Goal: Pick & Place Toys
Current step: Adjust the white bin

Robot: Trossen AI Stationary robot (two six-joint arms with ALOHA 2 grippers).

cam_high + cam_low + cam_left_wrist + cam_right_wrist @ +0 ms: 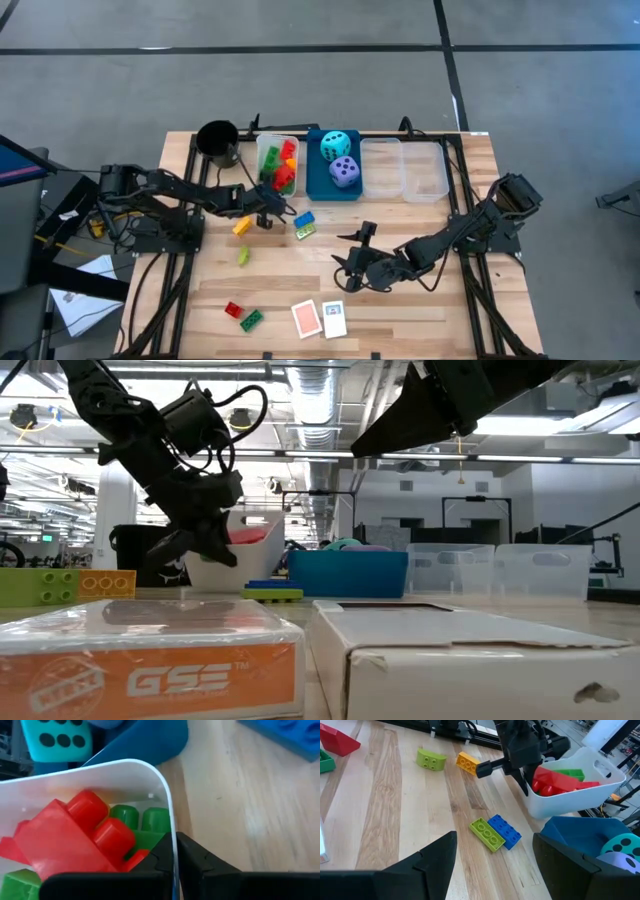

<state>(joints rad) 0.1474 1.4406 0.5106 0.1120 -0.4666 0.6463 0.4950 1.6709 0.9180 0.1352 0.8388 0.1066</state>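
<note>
The wooden tabletop [420,300] carries the blue bin [332,185], already holding the cyan die [336,144] and purple die [344,171], and the white bin [272,147], part-filled with red and green bricks [85,832]. Outstanding: two cards [319,319] and six loose bricks [304,224] scattered on the wood. The left gripper [268,207] is pinched together on the white bin's rim; the right gripper [352,258] hovers, fingers apart and empty, well clear of them.

Black cup [217,141], white bin [277,164], blue bin [334,180], two clear bins [403,169], wooden table [420,310]

Grey floor [300,80] with dark seams, bright ceiling lights [520,425]
</note>
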